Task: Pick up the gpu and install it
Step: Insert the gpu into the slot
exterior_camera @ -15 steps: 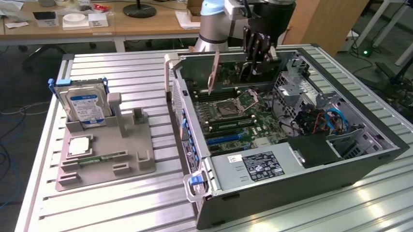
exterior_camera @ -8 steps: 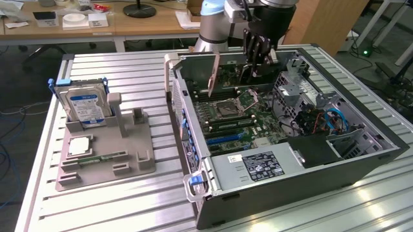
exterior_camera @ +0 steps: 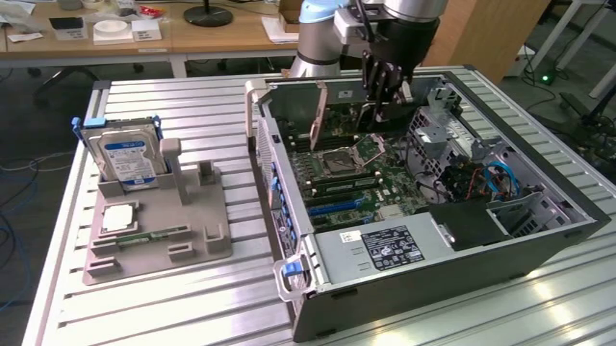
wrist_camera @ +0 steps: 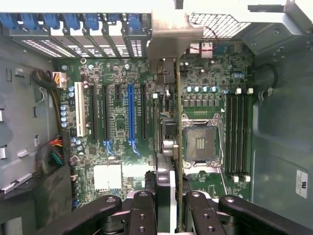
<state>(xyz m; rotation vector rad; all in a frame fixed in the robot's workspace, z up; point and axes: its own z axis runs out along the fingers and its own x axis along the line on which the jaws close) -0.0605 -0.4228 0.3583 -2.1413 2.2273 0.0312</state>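
Standing upright at the exterior view's left, a hard drive [exterior_camera: 125,155] sits in a gray fixture [exterior_camera: 183,231] on the slatted table [exterior_camera: 173,303], with a processor chip [exterior_camera: 117,218] and a green memory stick [exterior_camera: 149,236] lying lower on the same fixture. Right of it lies the open computer case [exterior_camera: 433,281], its motherboard [exterior_camera: 356,180] exposed. Inside, the gpu [exterior_camera: 339,119] stands on edge over the board, its tan bracket [exterior_camera: 321,108] clear of the case's rear wall. The gripper [exterior_camera: 379,97] reaches down from above and pinches the card's far end. In the wrist view the gpu [wrist_camera: 179,122] runs edge-on from between the fingers [wrist_camera: 142,215] of the gripper [wrist_camera: 171,215], between the blue slot [wrist_camera: 130,112] and the processor socket [wrist_camera: 201,144]. It is not seated.
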